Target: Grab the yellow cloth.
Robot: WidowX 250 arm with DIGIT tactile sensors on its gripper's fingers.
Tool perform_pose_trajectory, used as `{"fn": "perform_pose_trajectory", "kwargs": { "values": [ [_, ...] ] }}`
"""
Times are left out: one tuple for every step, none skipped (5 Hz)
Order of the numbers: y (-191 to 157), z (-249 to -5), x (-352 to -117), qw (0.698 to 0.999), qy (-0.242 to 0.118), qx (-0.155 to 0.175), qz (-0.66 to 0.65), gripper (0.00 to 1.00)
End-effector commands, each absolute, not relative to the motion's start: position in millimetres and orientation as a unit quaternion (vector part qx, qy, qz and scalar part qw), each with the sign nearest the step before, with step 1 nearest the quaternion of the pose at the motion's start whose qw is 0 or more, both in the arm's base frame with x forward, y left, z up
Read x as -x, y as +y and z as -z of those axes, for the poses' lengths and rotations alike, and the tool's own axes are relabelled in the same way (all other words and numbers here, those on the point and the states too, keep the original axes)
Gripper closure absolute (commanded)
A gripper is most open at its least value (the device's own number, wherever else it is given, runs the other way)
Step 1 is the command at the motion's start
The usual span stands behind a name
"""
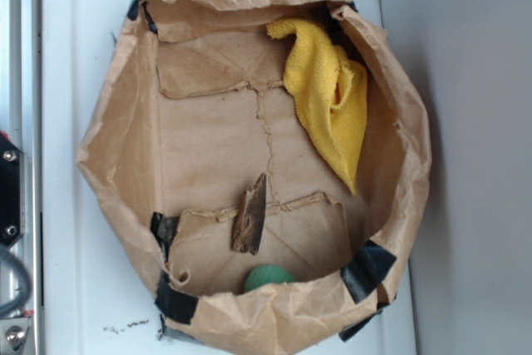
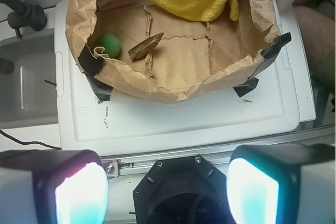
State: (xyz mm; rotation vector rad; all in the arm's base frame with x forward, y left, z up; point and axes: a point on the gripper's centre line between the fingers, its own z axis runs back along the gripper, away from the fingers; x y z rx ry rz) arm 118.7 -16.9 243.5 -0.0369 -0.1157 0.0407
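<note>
A big brown paper bag (image 1: 125, 139) sits open on a white tray (image 1: 66, 56), with its sides rolled down and bits of black tape (image 1: 366, 270) on the rim. The yellow cloth (image 1: 328, 93) lies inside the bag. In the outside view it is bunched up in the top right corner, leaning on the bag's wall and hanging down onto the flat bottom. A small green ball (image 1: 268, 277) sits at the other end of the bag, well apart from the cloth. A brown scrap (image 1: 251, 215) – like a torn bit of card – lies between them, nearer the ball.

The end effector (image 2: 167, 190) shows only in the wrist view. Its 2 fingers (image 2: 81, 192) are spread wide and hold nothing. It is outside the bag, away from the cloth – not touching it.
</note>
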Motion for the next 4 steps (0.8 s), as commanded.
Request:
{"fn": "perform_pose_trajectory", "kwargs": {
  "values": [
    [-16.9,-243.5,-118.7,0.998,-0.058,0.018,-0.020,0.00],
    [-18.9,-245.9,-158.4,0.997,-0.072,0.021,-0.016,0.00],
    [-8.9,-247.9,-194.3,0.991,-0.129,-0.016,-0.027,0.00],
    [7.7,-236.4,-239.3,0.994,-0.101,-0.030,0.021,0.00]
  ]
}}
